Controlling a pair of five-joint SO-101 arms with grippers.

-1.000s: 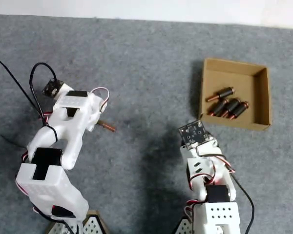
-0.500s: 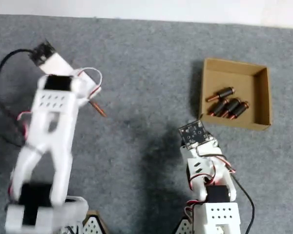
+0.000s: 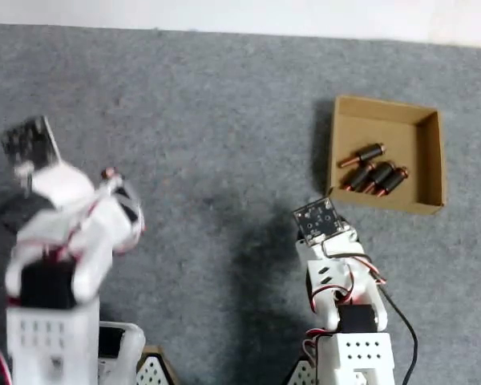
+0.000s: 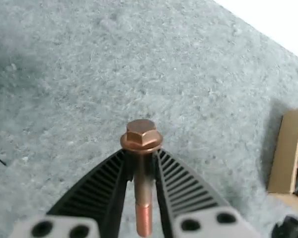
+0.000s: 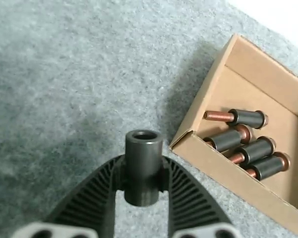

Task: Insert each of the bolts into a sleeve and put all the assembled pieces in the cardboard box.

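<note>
My left gripper (image 4: pixel 141 158) is shut on a copper bolt (image 4: pixel 141 148), held above the grey felt with its hex head pointing away from the wrist. In the high view that bolt (image 3: pixel 108 173) shows as a small copper tip at the left arm's end, on the table's left side. My right gripper (image 5: pixel 143 171) is shut on a black sleeve (image 5: pixel 143 166), upright with its open bore facing up. The right arm (image 3: pixel 329 241) stands just below the cardboard box (image 3: pixel 429 124). Several assembled bolt-and-sleeve pieces (image 3: pixel 374 172) lie inside the box (image 5: pixel 268 69).
Grey felt (image 3: pixel 224 120) covers the whole table. A white wall strip (image 3: pixel 240 12) runs along the far edge. Open felt lies between the two arms and to the left of the box.
The left arm has swung back and to the left, lifting the bolt off the middle of the felt. The right arm has stayed still.
</note>
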